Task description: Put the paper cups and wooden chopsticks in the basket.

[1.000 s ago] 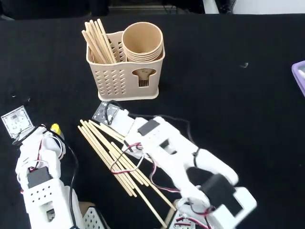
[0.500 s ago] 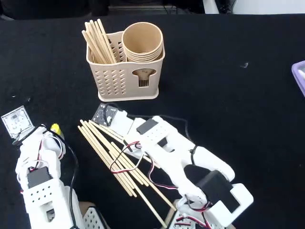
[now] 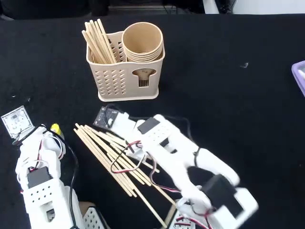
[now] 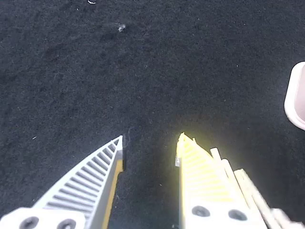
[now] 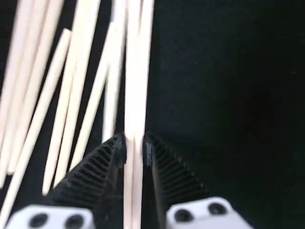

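The right end effector (image 5: 134, 143) was clamped on wooden chopsticks (image 5: 138, 71) near the basket (image 3: 116, 81), apparently to lift them in, while the left end effector (image 4: 150, 138) gaped idle

bright, even light with only faint, soft shadows

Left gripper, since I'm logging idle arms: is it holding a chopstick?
No, the left gripper stands open over bare black table, with nothing between its fingers.

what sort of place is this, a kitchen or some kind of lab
Most likely a robotics test bench, not a kitchen: a table draped in black cloth, two white robot arms with exposed wiring, and a basket of paper cups and chopsticks set out as practice props.
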Robot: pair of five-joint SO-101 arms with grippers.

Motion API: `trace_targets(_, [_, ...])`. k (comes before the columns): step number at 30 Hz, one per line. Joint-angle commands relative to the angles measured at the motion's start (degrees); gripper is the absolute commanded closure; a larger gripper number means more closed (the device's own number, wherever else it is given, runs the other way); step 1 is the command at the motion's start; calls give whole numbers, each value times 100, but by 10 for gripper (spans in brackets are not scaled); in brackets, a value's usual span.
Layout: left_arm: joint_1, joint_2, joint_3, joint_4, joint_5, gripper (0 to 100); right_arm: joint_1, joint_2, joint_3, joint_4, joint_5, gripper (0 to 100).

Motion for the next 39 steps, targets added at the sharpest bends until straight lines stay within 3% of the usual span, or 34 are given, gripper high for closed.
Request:
trace_targets(1, [31,-70,-48,-114,-35,812,246,-1112,-374,422,35,988])
trace_targets(8, [31,-70,-48,-114,-35,812,237,-2712,-330,466,-53,988])
trace_targets(13, [31,-70,-48,-114,-35,812,-281,-3714,-804,589,-818,988])
trace_targets(16, [31,-70,-48,-114,-35,812,-527,-3820,-840,651,-835,988])
trace_targets(21, [31,-70,-40,-114,-35,812,-105,-2976,145,44,-316,988])
trace_targets(26, [48,-70,-40,-114,-35,812,-53,-1859,892,-897,-290,985])
trace_targets(31, [57,-70,-40,-114,-35,812,193,-796,409,-1213,-246,901])
trace_targets(39, [57,-70,-40,-114,-35,812,-114,637,-400,-949,-255,899])
